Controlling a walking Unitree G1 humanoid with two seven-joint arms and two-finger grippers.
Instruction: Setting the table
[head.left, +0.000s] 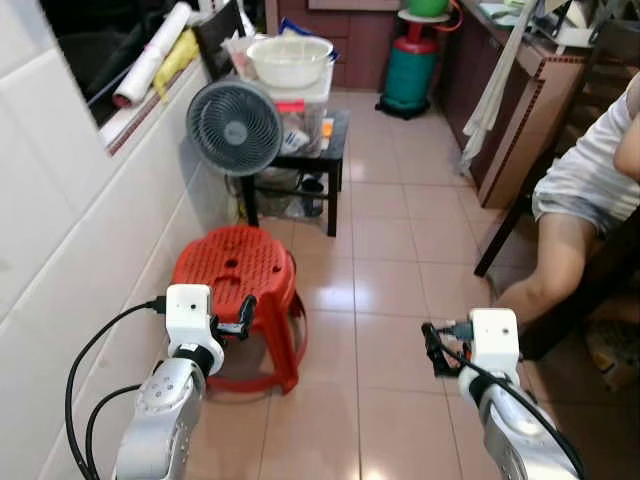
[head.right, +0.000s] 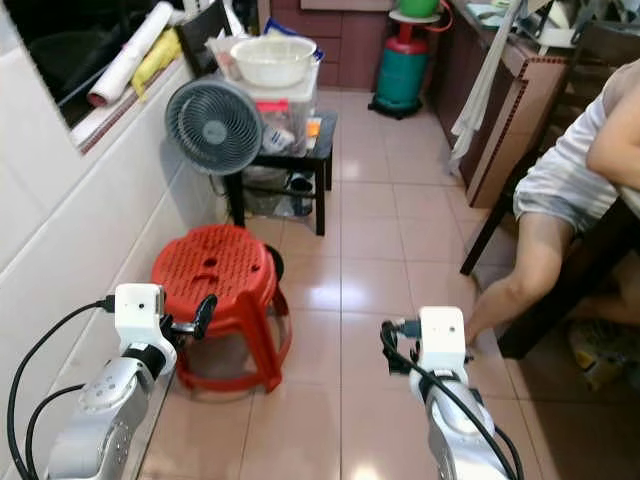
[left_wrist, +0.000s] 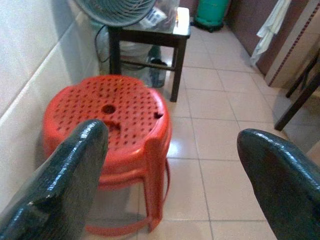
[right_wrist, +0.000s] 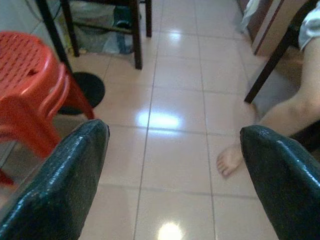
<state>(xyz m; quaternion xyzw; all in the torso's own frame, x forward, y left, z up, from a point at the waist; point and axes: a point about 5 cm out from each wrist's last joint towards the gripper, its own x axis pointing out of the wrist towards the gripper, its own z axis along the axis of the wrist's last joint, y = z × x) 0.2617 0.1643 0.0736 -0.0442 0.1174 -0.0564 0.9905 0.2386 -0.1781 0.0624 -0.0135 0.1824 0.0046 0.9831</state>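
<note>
No tableware is held — both grippers are carried wide open and empty above the tiled floor (head.left: 390, 250). The left gripper (head.left: 243, 318) hangs over the near edge of the red stool (head.left: 238, 268); the right gripper (head.left: 432, 350) is well apart from it, near a seated person's leg (head.left: 545, 265). The likeliest item for the table is judged to be the white bowl (head.left: 290, 58), resting on a container on the small black side table (head.left: 335, 135) — far ahead, left of centre, beyond the stool and beside the fan (head.left: 235, 127). The left arm is the nearer one.
</note>
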